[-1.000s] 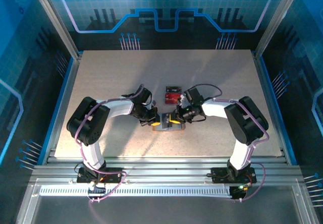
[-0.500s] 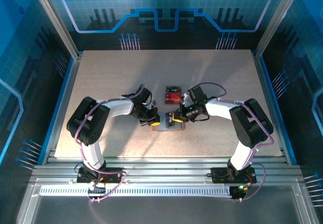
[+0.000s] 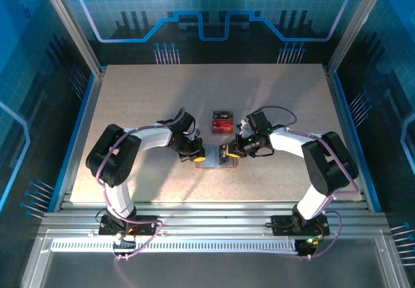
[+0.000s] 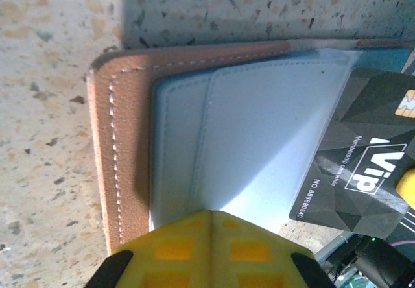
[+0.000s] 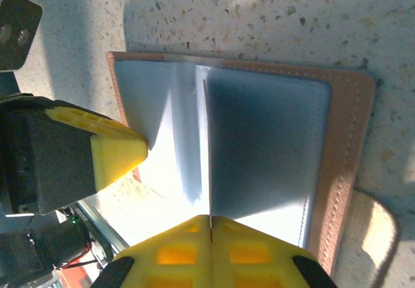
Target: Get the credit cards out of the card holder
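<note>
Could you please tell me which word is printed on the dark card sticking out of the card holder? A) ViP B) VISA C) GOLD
A: white "ViP" lettering shows on the dark card emerging from the card holder.

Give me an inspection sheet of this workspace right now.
Surface: beige speckled tabletop.
Job's things: tan leather card holder lies open; dark VIP-printed card at the edge of its grey pocket; small red card on the table beyond.
Clutter: nothing seen.
Grippers: left gripper, jaws shut, tip pressing the holder; right gripper, jaws shut, apparently on the dark card.
Cables: purple cables along both arms.
Surroundings: blue printed panels, aluminium frame.
</note>
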`<state>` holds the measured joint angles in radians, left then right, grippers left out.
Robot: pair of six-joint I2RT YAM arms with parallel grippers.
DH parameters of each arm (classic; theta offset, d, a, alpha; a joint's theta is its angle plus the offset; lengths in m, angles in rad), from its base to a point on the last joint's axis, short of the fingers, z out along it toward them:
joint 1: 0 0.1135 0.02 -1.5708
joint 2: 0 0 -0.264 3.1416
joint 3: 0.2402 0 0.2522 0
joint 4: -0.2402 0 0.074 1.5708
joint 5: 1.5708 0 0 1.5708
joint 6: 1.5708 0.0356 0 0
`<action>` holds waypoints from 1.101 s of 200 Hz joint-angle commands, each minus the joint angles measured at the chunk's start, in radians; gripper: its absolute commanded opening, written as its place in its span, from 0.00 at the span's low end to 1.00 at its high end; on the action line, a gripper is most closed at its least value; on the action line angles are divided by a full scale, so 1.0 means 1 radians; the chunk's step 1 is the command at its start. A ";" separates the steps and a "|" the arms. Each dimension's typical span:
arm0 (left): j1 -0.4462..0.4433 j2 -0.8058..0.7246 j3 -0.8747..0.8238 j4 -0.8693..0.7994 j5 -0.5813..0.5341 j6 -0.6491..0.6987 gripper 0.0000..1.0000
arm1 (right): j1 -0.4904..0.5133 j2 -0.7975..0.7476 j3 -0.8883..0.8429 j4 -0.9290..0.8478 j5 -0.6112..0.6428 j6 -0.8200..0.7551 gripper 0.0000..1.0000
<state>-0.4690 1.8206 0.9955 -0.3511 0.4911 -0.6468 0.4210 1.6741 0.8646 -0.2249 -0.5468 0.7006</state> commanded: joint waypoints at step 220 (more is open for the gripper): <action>0.013 -0.162 -0.053 -0.019 -0.062 -0.020 0.08 | 0.220 0.144 0.600 -0.816 0.538 -1.232 0.00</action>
<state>-0.4664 1.6981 0.9749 -0.3767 0.4374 -0.6548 0.6205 1.7809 1.4063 -0.9424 -0.0422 -0.3405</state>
